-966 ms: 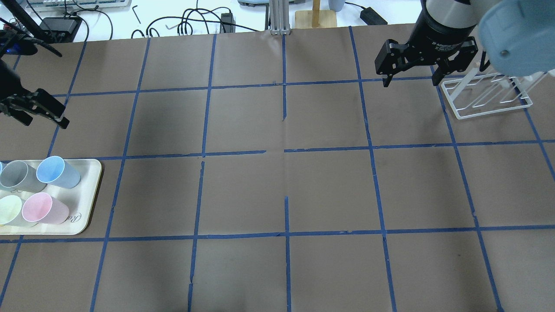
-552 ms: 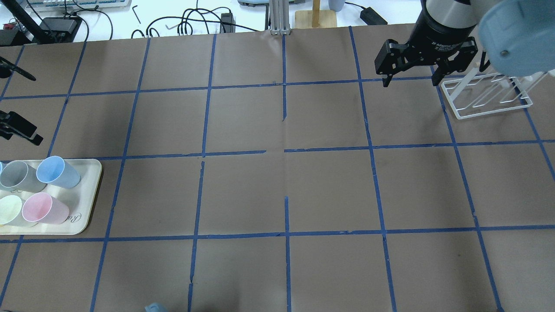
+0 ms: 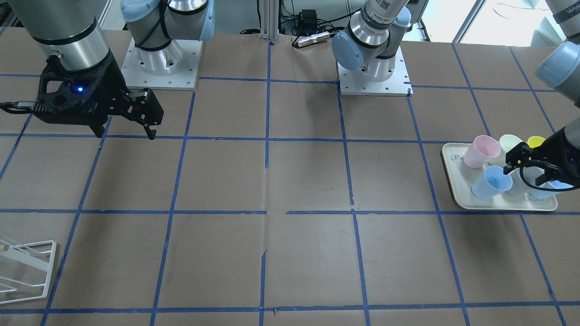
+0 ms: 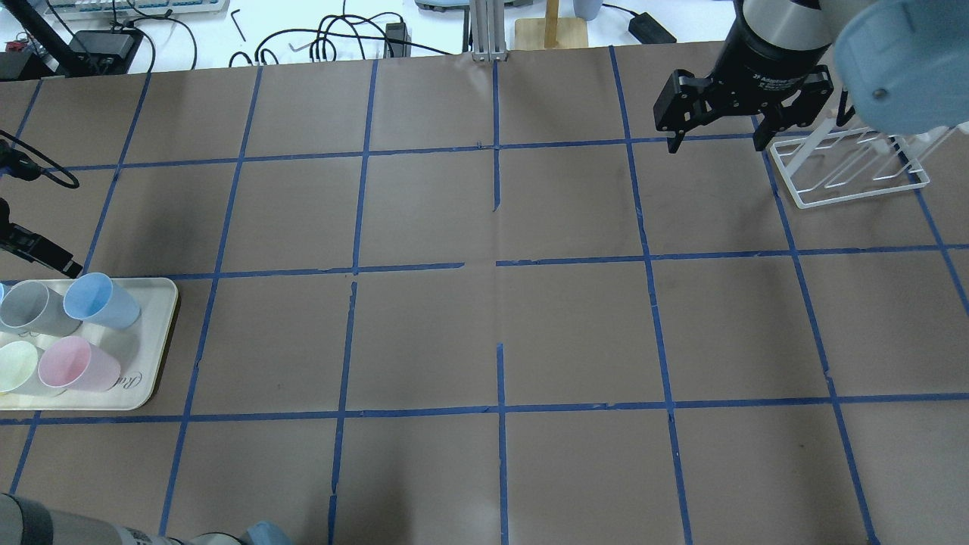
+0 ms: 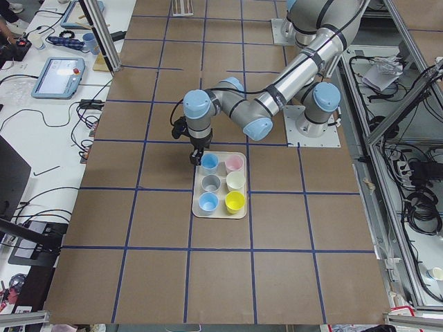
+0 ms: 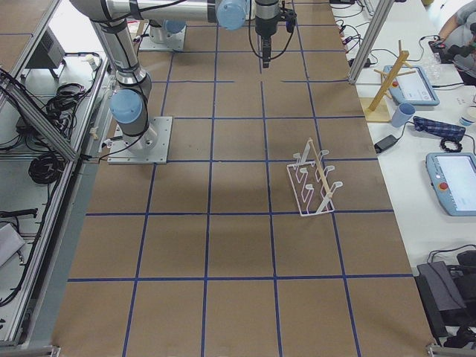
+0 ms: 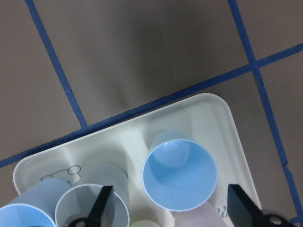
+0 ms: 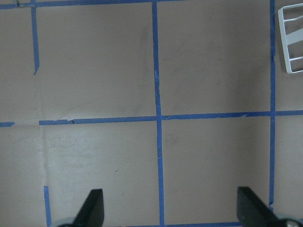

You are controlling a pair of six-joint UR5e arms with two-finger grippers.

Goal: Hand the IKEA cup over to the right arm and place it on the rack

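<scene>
A pale blue IKEA cup (image 7: 180, 177) stands upright at a corner of the cream tray (image 7: 222, 113); it also shows in the overhead view (image 4: 98, 299) and the front view (image 3: 491, 183). A second blue cup (image 7: 23, 208) stands two places along the same row. My left gripper (image 7: 173, 208) is open and empty, hovering above the corner blue cup with its fingers either side; the front view shows it over the tray (image 3: 528, 170). My right gripper (image 4: 715, 140) is open and empty, held above the table beside the white wire rack (image 4: 852, 166).
The tray also holds a grey cup (image 4: 30, 306), a pink cup (image 4: 76, 363), a pale green cup (image 4: 19, 367) and a yellow cup (image 5: 234, 202). Blue tape lines grid the brown table. Cables and a wooden stand (image 4: 551, 30) lie beyond the far edge.
My left gripper has moved from the far left of the table toward the tray and now hangs over the cups. The right arm has not moved.
</scene>
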